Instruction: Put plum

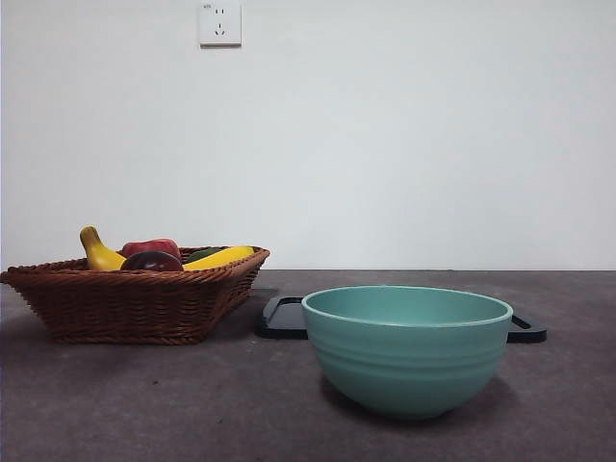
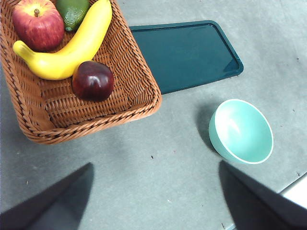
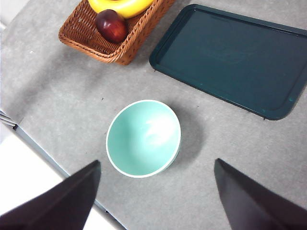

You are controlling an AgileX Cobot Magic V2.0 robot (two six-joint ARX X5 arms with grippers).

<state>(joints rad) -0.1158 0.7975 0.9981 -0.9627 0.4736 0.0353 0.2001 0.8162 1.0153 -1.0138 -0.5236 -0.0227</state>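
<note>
The plum [image 2: 93, 80] is a glossy dark maroon fruit lying in the brown wicker basket [image 2: 134, 67], beside a yellow banana [image 2: 72, 50]. The front view shows the plum [image 1: 151, 261] peeking over the basket rim [image 1: 135, 298], and the right wrist view catches the plum [image 3: 111, 26] too. My left gripper [image 2: 156, 196] hangs high above the table near the basket, open and holding nothing. My right gripper [image 3: 158, 196] hovers high over the teal bowl [image 3: 143, 138], also open and holding nothing. Neither gripper appears in the front view.
A red apple [image 2: 35, 24] and a green fruit [image 2: 74, 12] share the basket. An empty teal bowl [image 1: 406, 348] stands in front of a dark green tray [image 3: 232, 57]. The table edge [image 3: 53, 165] runs close to the bowl.
</note>
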